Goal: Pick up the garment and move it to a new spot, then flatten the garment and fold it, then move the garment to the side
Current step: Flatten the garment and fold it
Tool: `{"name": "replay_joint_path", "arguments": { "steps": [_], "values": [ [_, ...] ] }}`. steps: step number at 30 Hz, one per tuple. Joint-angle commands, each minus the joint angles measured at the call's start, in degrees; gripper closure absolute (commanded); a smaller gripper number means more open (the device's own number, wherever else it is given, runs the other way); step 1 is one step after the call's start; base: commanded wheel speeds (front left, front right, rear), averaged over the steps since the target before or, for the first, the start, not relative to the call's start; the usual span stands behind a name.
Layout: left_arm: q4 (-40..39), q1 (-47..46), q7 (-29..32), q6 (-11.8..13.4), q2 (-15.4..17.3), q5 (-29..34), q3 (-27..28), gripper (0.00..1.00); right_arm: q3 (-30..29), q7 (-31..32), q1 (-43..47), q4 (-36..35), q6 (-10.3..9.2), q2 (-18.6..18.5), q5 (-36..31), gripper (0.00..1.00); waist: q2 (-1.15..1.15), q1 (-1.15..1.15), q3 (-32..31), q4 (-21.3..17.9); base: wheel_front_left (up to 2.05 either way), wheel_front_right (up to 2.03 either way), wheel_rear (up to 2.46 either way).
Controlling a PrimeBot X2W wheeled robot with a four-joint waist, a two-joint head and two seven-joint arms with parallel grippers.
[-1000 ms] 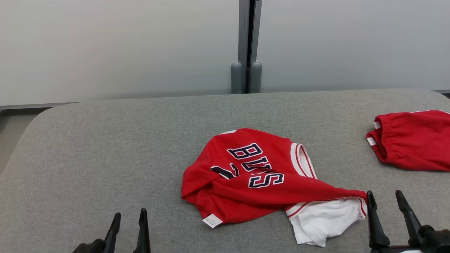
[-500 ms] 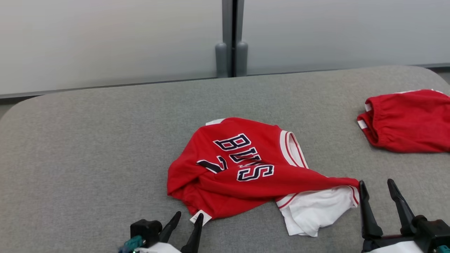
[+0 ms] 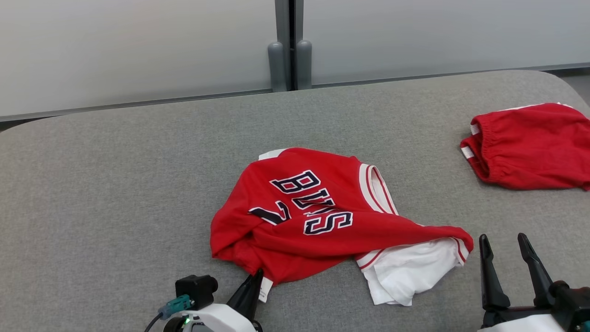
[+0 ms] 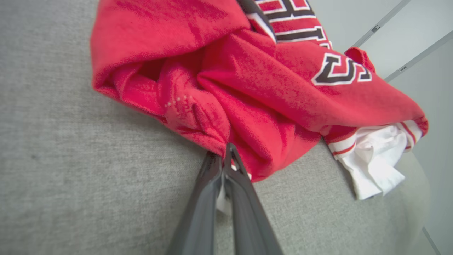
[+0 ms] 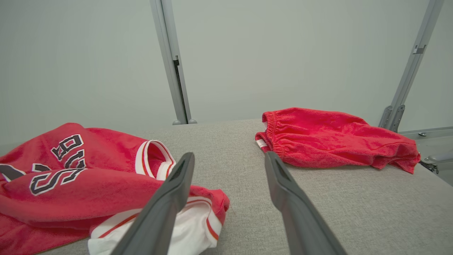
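The red garment lies crumpled in the middle of the grey table, and the left gripper has its jaws clamped on the near hem of it. The right gripper stands with jaws apart just right of the garment, without touching it.

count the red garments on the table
2. The red jersey lies crumpled in the middle of the grey table, its near hem pinched in the left gripper. The red shorts lie at the far right, apart from it. Others could lie outside the views.
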Motion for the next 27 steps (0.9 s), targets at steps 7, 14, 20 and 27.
{"name": "replay_joint_path", "arguments": {
  "steps": [7, 14, 20, 27],
  "values": [
    [-10.8, 5.9, 1.0, 4.0, 2.4, 1.9, -1.6, 1.00, -1.1, 0.0, 1.7, -0.4, 0.01, -0.3, -0.6, 0.00, 0.00, 0.00, -1.6, 4.6, 0.00, 0.00, 0.00],
    [-28.0, 17.8, 7.6, 12.1, 7.5, 2.1, -2.1, 1.00, -1.0, 0.0, 1.8, -0.6, 0.01, -0.3, -0.6, 0.00, 0.00, 0.00, -2.0, 8.8, 0.00, 0.00, 0.00],
    [-27.1, 22.3, 12.1, 14.0, 8.4, 0.9, -3.8, 0.00, 0.5, 0.0, 1.9, 0.3, 0.01, -0.3, -0.8, 0.00, 0.00, 0.00, -2.6, 10.0, 0.00, 0.00, 0.00],
    [-34.6, 23.8, 14.4, 15.5, 12.1, -1.7, 0.1, 0.00, -0.1, 0.0, 2.0, 0.1, 0.01, -0.3, -0.7, 0.00, 0.00, 0.00, -2.4, 8.8, 0.00, 0.00, 0.00]
  ]
}}
